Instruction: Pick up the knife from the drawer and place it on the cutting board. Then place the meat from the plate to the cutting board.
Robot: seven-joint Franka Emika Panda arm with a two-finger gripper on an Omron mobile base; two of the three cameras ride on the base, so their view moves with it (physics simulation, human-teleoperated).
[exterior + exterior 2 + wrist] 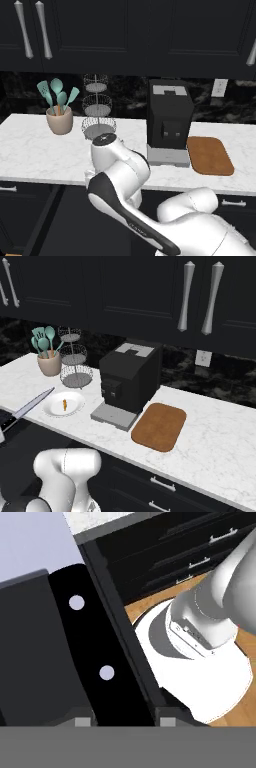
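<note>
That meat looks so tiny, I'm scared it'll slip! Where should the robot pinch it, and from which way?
Probably its middle, coming straight down from above. The meat is a thin little strip lying flat on the plate, so the tool should close across its narrow width. Right now it is shut on the knife, so that goes down first.

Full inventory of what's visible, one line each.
knife: 1, silver blade, black handle, held at the counter's left edge
plate: 1, white, counter left of coffee machine
meat: 1, orange-brown, on plate
cutting board: 1, brown, right of coffee machine
coffee machine: 1, black
tiered basket: 1, wire, behind plate
utensil crock: 1, beige, teal utensils
counter: white marble
cabinets: black, silver handles
claw: shut on knife handle
</note>
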